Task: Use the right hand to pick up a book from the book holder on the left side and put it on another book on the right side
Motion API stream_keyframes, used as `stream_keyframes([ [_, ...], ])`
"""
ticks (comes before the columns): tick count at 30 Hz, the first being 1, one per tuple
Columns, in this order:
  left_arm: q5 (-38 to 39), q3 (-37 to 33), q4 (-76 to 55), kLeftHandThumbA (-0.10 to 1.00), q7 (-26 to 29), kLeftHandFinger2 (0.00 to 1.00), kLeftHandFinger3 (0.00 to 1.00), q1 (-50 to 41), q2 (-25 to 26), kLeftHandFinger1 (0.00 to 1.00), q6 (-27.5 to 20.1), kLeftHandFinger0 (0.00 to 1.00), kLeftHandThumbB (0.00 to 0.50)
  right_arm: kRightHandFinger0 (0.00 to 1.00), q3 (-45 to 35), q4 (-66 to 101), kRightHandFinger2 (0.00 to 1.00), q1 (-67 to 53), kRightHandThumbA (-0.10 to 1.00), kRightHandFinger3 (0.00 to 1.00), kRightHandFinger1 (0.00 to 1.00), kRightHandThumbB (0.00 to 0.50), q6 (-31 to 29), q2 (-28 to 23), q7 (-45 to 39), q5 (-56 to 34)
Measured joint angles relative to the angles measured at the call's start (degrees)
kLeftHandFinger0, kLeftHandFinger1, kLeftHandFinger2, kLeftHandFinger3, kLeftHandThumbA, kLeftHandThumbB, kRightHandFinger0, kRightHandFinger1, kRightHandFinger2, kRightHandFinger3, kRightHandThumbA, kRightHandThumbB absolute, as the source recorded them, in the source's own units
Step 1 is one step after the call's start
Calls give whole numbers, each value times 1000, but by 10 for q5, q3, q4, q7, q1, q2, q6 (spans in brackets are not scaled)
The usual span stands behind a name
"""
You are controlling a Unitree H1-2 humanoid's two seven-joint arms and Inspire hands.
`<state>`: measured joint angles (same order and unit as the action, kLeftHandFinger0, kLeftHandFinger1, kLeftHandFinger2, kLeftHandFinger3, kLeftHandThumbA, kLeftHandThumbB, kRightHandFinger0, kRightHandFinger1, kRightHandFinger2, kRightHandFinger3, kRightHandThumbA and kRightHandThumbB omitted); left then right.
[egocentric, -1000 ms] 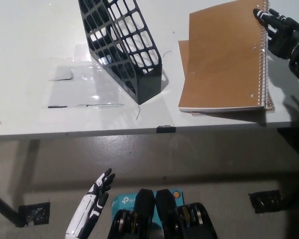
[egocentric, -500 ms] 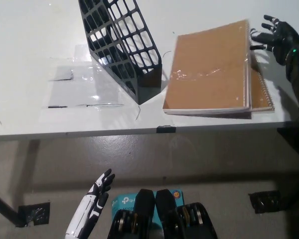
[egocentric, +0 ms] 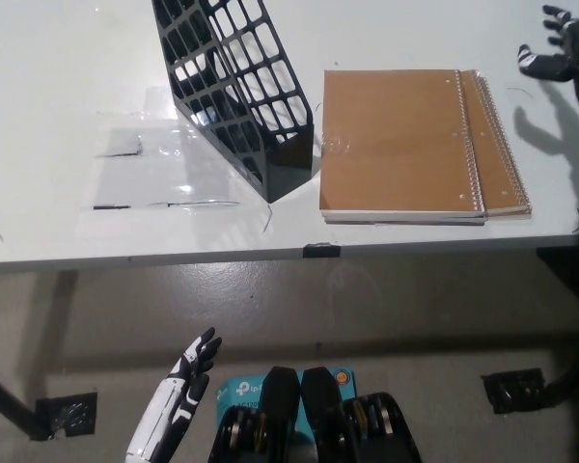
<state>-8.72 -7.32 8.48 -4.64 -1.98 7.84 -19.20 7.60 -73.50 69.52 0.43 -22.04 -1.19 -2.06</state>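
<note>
top book (egocentric: 396, 145) lies flat on the lower book (egocentric: 507, 159), brown cover up, spiral binding on its right edge; long axis runs front-back across the table (egocentric: 58, 77), left edge just beside the black book holder (egocentric: 236, 87). lower book sticks out at the right. right hand (egocentric: 565, 53) above far right, fingers spread, holding nothing. left hand (egocentric: 179, 400) rests low below table edge, fingers apart, empty.

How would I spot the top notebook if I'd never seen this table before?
Start at the black mesh book holder standing on the white table. Just to its right lies a stack of two brown spiral notebooks. The top notebook is the one shifted left, nearer the holder, leaving the lower notebook showing as a strip along the right.
</note>
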Motion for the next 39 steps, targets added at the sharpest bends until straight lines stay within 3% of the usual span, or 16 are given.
stream_keyframes([
  [1,0,0,0,1000,0,1000,1000,0,0,1000,0,1000,273,1000,-5,17,1000,-4,485,1000,1000,286,-1,-2,0,0],
  [5,0,0,3,1000,0,1000,1000,3,0,1000,1,1000,277,1000,-21,122,1000,-30,554,1000,1000,261,2,-5,0,-1],
  [7,0,0,5,1000,0,1000,1000,5,0,1000,1,1000,285,1000,-25,168,1000,-49,605,1000,1000,295,6,-3,0,-1],
  [13,0,1,14,1000,0,1000,1000,17,0,1000,4,1000,287,1000,-30,293,1000,-121,658,1000,1000,262,20,5,-1,-2],
  [17,0,2,20,1000,0,1000,1000,27,0,1000,4,1000,267,1000,-30,367,1000,-176,604,1000,1000,254,29,13,-1,-2],
  [21,0,4,26,1000,0,1000,1000,41,0,1000,5,1000,282,1000,-30,438,1000,-235,515,1000,1000,250,37,24,-1,-3],
  [25,0,5,31,1000,0,1000,1000,59,0,1000,7,1000,268,1000,-28,511,1000,-296,558,1000,1000,248,44,38,-1,-6],
  [28,0,7,36,1000,0,1000,1000,71,0,1000,7,1000,258,1000,-26,559,1000,-334,531,1000,1000,215,49,45,-2,-7],
  [31,0,8,41,1000,0,1000,1000,85,0,1000,8,1000,274,1000,-23,611,1000,-370,522,1000,1000,199,54,54,-2,-7],
  [35,0,10,50,1000,0,1000,1000,102,0,1000,8,1000,282,1000,-20,683,1000,-411,524,1000,1000,215,57,64,-3,-8],
  [39,0,11,58,1000,0,1000,1000,116,0,1000,8,1000,269,1000,-17,758,1000,-441,532,1000,1000,197,61,73,-4,-8],
])
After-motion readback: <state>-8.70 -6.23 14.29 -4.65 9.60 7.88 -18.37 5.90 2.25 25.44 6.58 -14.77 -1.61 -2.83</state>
